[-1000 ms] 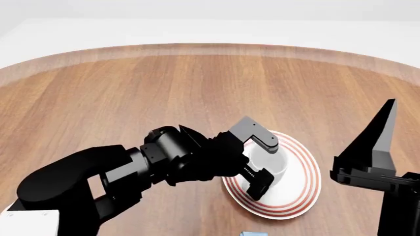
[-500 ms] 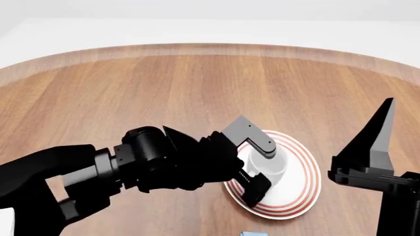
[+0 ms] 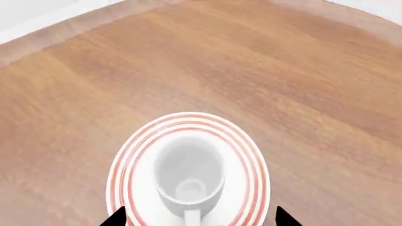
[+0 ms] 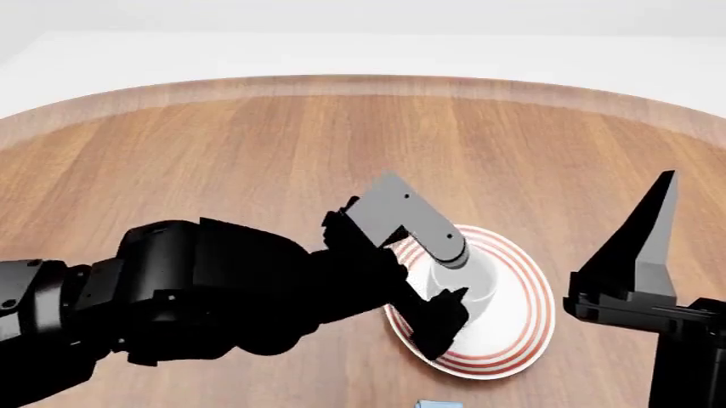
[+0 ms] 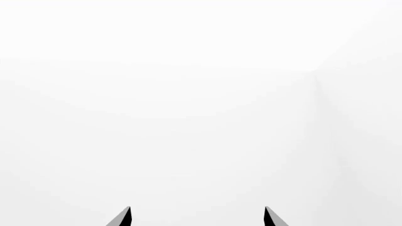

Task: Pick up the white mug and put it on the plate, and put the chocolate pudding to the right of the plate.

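Note:
The white mug (image 4: pixel 474 285) stands upright on the plate (image 4: pixel 524 331), a round white plate with red rings, right of centre on the table. My left gripper (image 4: pixel 451 277) is open, with its fingers on either side of the mug and apart from it. In the left wrist view the mug (image 3: pixel 188 169) sits in the middle of the plate (image 3: pixel 254 162) with its handle towards my left gripper (image 3: pixel 199 219). A light blue corner of the chocolate pudding (image 4: pixel 437 403) shows at the bottom edge of the head view. My right gripper (image 4: pixel 655 234) is open and empty, pointing up at the right.
The round wooden table (image 4: pixel 227 153) has its curved far edge (image 4: pixel 340 82) at the back. My black left arm (image 4: pixel 204 297) covers the near left part of the table. The right wrist view shows only white background between the gripper's tips (image 5: pixel 196 216).
My left gripper has drawn back and up from the mug, and the arm's bulk has swung nearer the camera. The mug stays on the plate. The right arm has moved slightly to the left.

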Robot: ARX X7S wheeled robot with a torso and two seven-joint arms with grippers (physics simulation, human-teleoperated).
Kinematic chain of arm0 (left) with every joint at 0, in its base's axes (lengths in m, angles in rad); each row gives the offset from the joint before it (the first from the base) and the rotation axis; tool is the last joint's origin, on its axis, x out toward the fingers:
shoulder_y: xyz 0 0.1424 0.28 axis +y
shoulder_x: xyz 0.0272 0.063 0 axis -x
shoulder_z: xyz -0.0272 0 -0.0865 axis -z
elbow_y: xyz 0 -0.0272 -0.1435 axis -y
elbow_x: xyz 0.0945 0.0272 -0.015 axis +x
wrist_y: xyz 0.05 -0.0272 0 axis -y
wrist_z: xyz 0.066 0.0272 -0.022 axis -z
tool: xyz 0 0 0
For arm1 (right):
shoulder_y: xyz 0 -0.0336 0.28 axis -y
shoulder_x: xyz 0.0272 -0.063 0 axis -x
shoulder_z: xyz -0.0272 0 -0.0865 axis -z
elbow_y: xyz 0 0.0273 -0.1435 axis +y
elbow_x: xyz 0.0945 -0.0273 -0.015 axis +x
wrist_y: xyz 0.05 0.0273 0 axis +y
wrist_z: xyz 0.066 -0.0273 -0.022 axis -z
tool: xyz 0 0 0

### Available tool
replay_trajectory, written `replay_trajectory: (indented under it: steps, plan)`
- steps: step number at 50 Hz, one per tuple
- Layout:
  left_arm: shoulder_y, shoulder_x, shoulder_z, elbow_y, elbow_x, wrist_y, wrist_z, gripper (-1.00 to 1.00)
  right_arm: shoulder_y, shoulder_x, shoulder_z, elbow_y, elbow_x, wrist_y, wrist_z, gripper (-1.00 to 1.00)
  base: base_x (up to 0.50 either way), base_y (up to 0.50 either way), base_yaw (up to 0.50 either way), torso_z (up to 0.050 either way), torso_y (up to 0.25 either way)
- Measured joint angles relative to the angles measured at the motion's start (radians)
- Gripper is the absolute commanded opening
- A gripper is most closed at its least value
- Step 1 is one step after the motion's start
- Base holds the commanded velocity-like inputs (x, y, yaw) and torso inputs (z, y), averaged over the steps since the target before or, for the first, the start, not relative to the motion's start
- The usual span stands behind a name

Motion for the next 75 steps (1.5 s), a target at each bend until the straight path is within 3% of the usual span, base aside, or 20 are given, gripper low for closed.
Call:
replay_trajectory:
  steps: [20, 45, 75]
  plan:
    - [0.038, -0.211, -0.103, 0.136, 0.051, 0.133, -0.044, 1.00, 0.003, 0.003, -0.006, 0.001, -0.001, 0.001, 0.004, 1.00, 0.00, 0.00, 0.00, 0.000, 0.000]
    - [0.176, -0.459, -0.220, 0.260, 0.165, 0.381, -0.107, 1.00, 0.004, 0.011, -0.019, -0.013, -0.007, 0.013, 0.007, 1.00, 0.00, 0.00, 0.00, 0.000, 0.000]
    - [0.220, -0.630, -0.279, 0.437, 0.385, 0.445, -0.375, 1.00, 0.002, 0.016, -0.058, -0.091, -0.025, 0.077, 0.016, 1.00, 0.00, 0.00, 0.00, 0.000, 0.000]
